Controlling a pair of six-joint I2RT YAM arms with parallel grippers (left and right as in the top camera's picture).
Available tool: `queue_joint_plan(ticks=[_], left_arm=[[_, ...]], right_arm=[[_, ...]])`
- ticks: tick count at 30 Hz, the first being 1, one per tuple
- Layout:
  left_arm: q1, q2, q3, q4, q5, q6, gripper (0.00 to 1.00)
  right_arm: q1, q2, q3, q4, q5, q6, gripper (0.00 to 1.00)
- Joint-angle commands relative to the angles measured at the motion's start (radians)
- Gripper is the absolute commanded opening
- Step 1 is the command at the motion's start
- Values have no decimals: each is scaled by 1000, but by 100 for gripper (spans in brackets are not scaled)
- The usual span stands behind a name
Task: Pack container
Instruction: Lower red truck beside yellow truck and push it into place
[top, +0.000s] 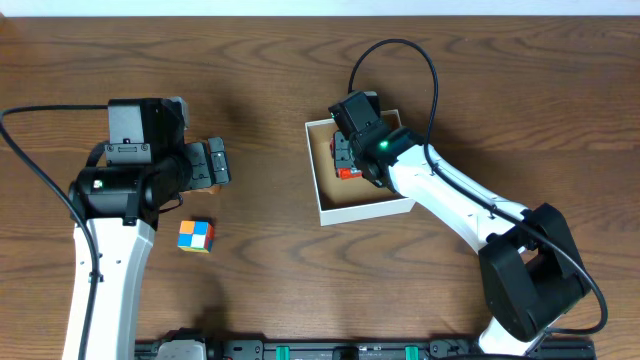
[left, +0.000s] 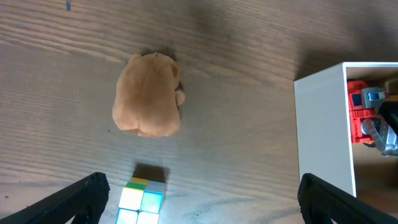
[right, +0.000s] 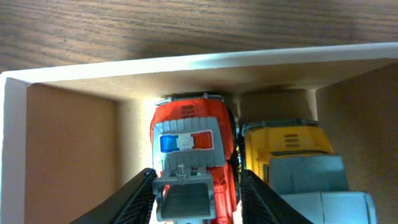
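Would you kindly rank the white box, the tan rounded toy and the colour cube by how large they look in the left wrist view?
1. white box, even though the frame edge crops it.
2. tan rounded toy.
3. colour cube, cut off at the bottom edge, so its place is unsure.

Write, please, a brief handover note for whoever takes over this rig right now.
Left gripper: open, empty, near the tan soft lump and the multicoloured puzzle cube on the wooden table.
Right gripper: in the white-walled shallow cardboard box, straddling the red toy truck; grip unclear.
Done: red truck and yellow toy truck in the box.
To do: likely lump and cube, both outside it.
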Motion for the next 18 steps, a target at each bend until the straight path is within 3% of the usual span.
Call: queue_joint_plan(ticks=[1,12,14,18], left_arm=[[0,0,18,-3,10,-2,98],[0,0,18,-3,10,-1,98],[0,0,18,-3,10,-2,98],[0,0,18,-3,10,-2,98]], right_arm=[[-8,8,21,16,34,-37,50],[-3,-51,109,13,19,-187,56],[5,-56,116,13,-34,-232,52],[28,-56,116,-19,-158,-318,31]])
